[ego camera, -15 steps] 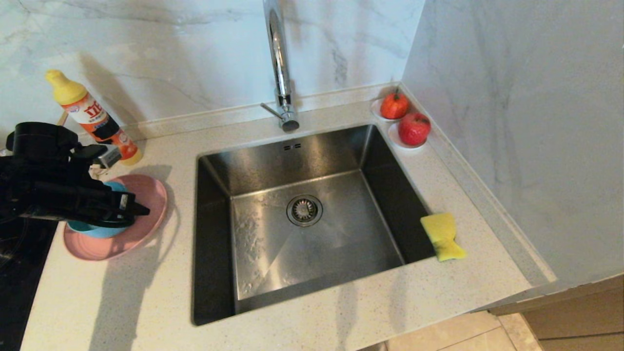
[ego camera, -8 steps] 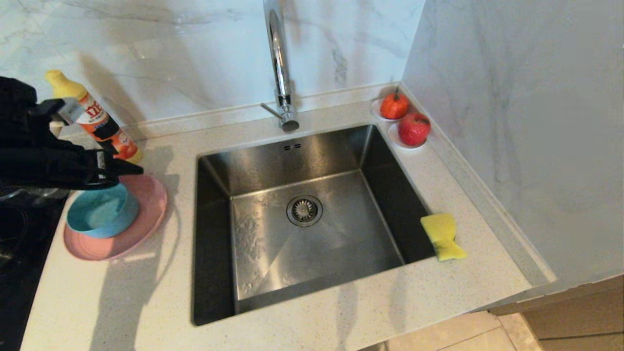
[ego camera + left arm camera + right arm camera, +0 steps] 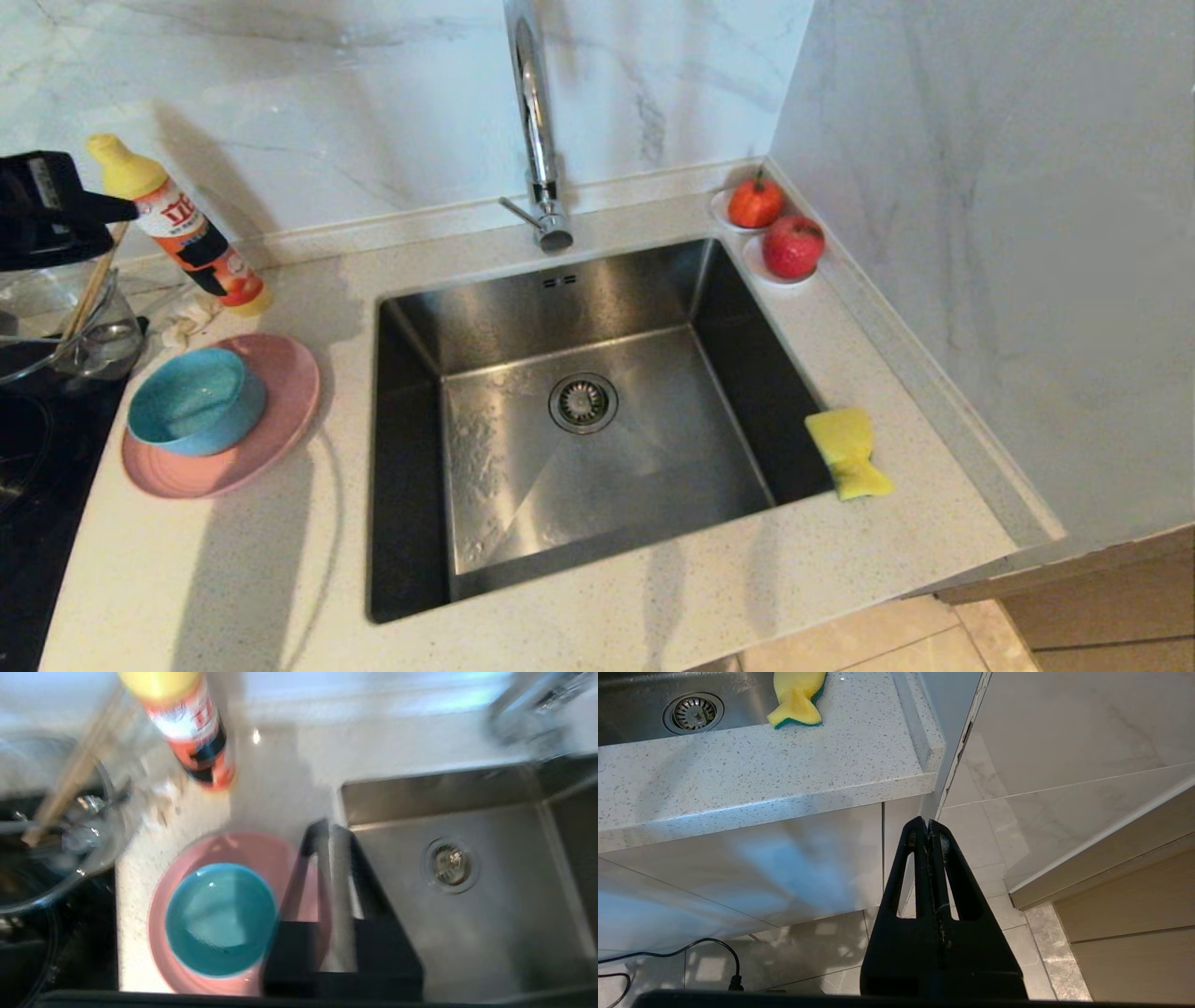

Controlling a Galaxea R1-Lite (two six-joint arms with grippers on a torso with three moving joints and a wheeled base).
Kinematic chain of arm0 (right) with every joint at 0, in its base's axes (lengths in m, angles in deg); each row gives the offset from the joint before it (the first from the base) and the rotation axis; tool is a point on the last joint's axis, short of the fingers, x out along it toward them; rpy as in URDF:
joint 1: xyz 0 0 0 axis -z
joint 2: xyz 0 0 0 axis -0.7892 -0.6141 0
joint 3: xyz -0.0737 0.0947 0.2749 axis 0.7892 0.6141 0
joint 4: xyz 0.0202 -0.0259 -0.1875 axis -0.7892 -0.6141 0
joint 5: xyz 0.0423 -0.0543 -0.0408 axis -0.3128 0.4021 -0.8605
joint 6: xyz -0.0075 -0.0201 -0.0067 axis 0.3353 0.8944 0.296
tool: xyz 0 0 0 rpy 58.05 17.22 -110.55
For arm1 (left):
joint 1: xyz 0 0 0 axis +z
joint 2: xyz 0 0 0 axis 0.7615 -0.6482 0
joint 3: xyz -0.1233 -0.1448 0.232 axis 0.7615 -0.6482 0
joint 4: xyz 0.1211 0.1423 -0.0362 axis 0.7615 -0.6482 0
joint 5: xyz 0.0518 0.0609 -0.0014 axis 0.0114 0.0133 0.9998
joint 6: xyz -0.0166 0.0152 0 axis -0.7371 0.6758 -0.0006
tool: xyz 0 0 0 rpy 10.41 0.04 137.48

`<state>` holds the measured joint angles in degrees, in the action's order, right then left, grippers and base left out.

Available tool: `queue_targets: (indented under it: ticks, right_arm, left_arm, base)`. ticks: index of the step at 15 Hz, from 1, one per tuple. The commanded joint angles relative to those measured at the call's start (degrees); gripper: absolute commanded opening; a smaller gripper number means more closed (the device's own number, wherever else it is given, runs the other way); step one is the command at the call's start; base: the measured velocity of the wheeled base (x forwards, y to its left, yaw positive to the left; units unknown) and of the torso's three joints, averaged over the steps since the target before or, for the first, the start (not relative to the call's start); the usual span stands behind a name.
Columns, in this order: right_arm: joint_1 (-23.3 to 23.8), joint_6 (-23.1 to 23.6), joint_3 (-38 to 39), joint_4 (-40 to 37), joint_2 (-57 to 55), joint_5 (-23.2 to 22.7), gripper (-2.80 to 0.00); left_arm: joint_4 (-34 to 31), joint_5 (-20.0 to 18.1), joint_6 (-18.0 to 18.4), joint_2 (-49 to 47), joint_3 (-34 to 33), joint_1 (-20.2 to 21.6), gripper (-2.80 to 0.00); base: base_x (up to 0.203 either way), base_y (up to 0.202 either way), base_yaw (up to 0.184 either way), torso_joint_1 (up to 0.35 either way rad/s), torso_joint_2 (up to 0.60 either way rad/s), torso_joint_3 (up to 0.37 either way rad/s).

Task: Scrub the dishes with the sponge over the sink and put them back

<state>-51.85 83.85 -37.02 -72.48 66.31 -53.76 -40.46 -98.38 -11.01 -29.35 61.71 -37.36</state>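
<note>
Count of things around the basin

One sink (image 3: 579, 420), one tap (image 3: 534, 121), one blue bowl (image 3: 194, 401), one pink plate (image 3: 271, 420), one sponge (image 3: 847, 452), one bottle (image 3: 177, 224), one glass bowl (image 3: 65, 322), two red fruits (image 3: 793, 245) on two small white dishes (image 3: 758, 269).

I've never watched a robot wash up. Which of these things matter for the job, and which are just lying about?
For the job:
teal bowl on the pink plate
yellow sponge
sink

Lying about:
orange bottle
two red fruits
glass bowl
</note>
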Motion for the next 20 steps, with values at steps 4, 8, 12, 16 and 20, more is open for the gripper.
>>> queue_targets:
  ticks: [4, 8, 12, 16, 20]
  right_arm:
    - [0.0, 0.01, 0.0, 0.02, 0.01, -0.01, -2.8]
    - [0.0, 0.01, 0.0, 0.02, -0.01, -0.01, -2.8]
    - [0.0, 0.01, 0.0, 0.02, 0.01, 0.05, -2.8]
    - [0.0, 0.01, 0.0, 0.02, 0.01, -0.01, -2.8]
    - [0.0, 0.01, 0.0, 0.02, -0.08, -0.01, -2.8]
  left_arm:
    - [0.11, 2.61, 3.41, 26.11, -14.61, -4.71, -2.8]
    - [0.07, 3.53, 6.38, 48.2, -35.92, -6.29, -2.8]
    - [0.18, 4.02, 7.34, 63.74, -54.85, -8.04, -2.8]
    - [-1.22, 5.48, 8.62, 72.59, -63.12, -11.35, -2.8]
    - [-0.21, 9.94, 11.24, 80.15, -73.2, -12.11, -2.8]
  base:
    - [0.0, 0.0, 0.0, 0.0, 0.0, 0.0]
    - [0.0, 0.0, 0.0, 0.0, 0.0, 0.0]
    - [0.0, 0.0, 0.0, 0.0, 0.0, 0.0]
    - [0.0, 0.0, 0.0, 0.0, 0.0, 0.0]
    - [0.0, 0.0, 0.0, 0.0, 0.0, 0.0]
